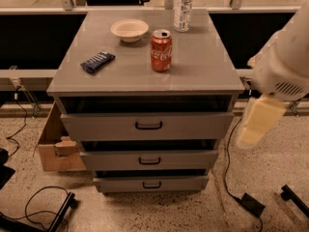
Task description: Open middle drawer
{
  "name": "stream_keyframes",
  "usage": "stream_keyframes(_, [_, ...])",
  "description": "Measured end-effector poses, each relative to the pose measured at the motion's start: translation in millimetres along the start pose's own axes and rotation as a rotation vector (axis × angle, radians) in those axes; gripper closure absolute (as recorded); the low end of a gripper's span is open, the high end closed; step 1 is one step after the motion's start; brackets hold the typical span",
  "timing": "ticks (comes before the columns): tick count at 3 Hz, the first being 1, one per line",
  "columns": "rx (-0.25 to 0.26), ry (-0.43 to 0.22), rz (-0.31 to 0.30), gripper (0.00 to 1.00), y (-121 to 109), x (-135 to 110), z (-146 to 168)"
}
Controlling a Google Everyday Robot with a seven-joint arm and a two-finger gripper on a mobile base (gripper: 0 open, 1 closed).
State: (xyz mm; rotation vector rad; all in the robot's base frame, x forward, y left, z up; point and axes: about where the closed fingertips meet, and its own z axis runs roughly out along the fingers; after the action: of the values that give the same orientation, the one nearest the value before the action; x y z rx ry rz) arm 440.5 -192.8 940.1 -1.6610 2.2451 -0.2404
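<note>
At the far left we see a cardboard box (52,146) on the speckled floor, just beside the grey cabinet (203,76). On the cabinet top lie a dark blue packet (97,62), a pale bowl (129,30), a red soda can (161,50) standing upright near the middle, and a clear bottle (183,6) at the back edge. Below, three drawers are stacked: the middle drawer (193,159) sits between the top drawer (193,125) and the bottom drawer (183,183), its black loop handle (149,161) centred, a dark gap above its front. To the right, well apart from the cabinet, the gripper (258,122) hangs below the white arm (285,66); it stands fully open and holds nothing.
</note>
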Motion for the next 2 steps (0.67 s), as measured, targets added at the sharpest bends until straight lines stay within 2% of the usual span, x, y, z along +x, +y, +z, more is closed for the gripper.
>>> stream_keyframes(1, [0.044,0.037,0.004,0.0,17,-10,58])
stream_keyframes(2, [0.036,0.091,-0.001,0.0,38,-12,137])
